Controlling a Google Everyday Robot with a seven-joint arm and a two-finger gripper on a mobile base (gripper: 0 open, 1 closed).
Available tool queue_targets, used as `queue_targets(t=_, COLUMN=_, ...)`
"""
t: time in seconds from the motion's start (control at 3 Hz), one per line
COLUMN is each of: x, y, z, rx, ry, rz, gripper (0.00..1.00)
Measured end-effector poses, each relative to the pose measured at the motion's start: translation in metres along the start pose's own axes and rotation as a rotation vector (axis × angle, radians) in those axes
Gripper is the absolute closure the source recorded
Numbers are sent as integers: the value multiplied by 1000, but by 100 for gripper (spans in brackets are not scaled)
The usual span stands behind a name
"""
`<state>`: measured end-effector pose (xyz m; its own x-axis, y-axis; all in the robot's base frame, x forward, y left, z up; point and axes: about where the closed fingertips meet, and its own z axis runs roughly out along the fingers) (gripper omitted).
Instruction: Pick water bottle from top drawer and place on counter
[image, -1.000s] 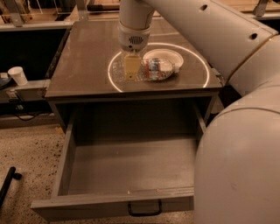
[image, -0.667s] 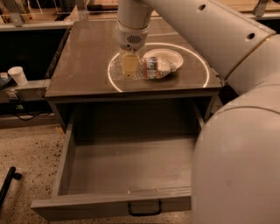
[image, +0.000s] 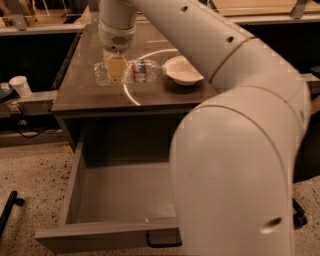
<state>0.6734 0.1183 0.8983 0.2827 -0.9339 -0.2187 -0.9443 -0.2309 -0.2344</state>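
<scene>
Camera view: the only feed I have.
End effector (image: 115, 74): I see it low over the bench (image: 80, 95), set across the left part of the water bottle (image: 142, 71); it is clamped.
Water bottle: held on its side above the bench, across the white circle (image: 131, 97), just left of a white bowl (image: 184, 73).
Top drawer (image: 125, 195): pulled out below the bench, black handle (image: 162, 241) on its front panel.
Paper cup (image: 20, 86): off to the left, well apart.

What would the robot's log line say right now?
end effector: at water bottle | water bottle: in end effector, above counter | top drawer: open
</scene>
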Motion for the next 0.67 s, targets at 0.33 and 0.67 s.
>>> queue_targets(t=0.33, x=-47, y=-31, z=33, rx=-1, ry=8, rz=-95, gripper=96)
queue_targets(t=0.67, x=-66, y=-45, z=56, rx=-9, ry=43, rz=-146, gripper=74)
